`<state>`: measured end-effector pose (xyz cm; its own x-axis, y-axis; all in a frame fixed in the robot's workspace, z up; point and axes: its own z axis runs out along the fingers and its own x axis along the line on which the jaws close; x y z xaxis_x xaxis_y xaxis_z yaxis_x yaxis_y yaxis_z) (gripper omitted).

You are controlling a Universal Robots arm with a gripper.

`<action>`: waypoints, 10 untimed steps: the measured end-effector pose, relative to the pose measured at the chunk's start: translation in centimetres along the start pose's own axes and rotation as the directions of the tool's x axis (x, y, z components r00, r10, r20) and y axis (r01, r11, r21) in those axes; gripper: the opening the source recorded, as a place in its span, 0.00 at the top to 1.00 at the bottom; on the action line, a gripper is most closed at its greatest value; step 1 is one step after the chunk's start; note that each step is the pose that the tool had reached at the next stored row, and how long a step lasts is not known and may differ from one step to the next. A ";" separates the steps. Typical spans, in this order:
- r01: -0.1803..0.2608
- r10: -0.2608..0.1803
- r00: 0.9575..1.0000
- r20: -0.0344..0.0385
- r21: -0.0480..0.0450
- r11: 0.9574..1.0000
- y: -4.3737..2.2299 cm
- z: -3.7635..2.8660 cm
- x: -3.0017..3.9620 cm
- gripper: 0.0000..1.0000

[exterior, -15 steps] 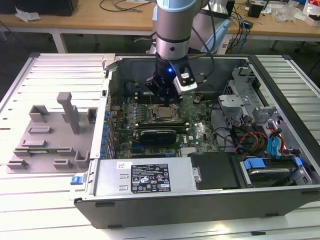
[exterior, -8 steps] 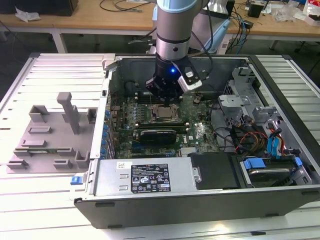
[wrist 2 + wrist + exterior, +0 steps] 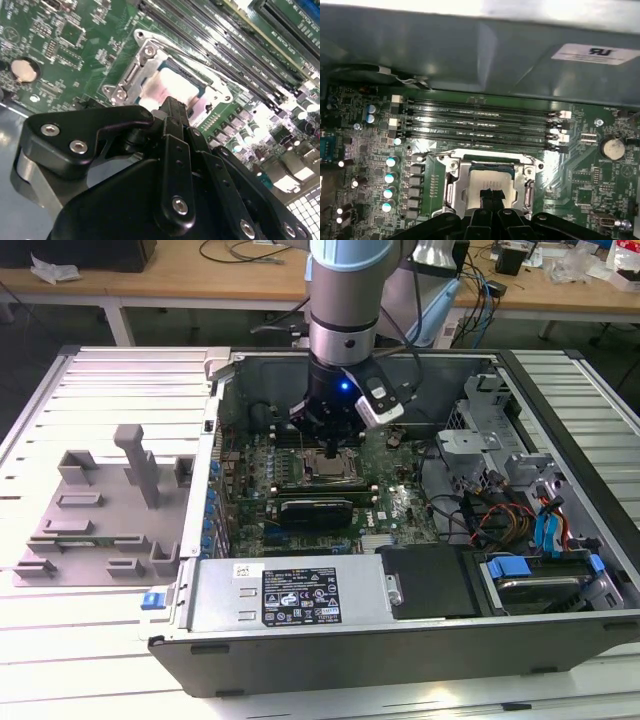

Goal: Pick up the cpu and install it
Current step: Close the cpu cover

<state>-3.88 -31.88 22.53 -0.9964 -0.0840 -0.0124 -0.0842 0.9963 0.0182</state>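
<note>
White slatted table (image 3: pixel 100 370). At the exterior view's left, a grey fixture (image 3: pixel 100 510); at centre, an open case (image 3: pixel 300 640). The gripper (image 3: pixel 333 445) is clenched, its tips over the cpu (image 3: pixel 487 177), which lies in the socket (image 3: pixel 454 172). Contact is unclear and the cpu is partly hidden.

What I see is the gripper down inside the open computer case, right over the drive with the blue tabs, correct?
Not quite. The gripper is down inside the open computer case, but right over the cpu lying in the motherboard socket, not the drive with the blue tabs, which sits off to the exterior view's right. Both wrist views show it.
</note>
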 end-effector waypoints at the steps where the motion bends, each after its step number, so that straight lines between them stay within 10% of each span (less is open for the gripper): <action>1: 0.000 0.000 1.000 0.000 0.000 1.000 0.01 0.05 0.21 0.89; 10: -0.010 0.010 1.000 0.000 0.000 1.000 0.03 0.88 1.97 0.89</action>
<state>-5.83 -32.00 21.63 -0.9972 -0.0741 -0.0124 -0.0743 0.9971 0.0182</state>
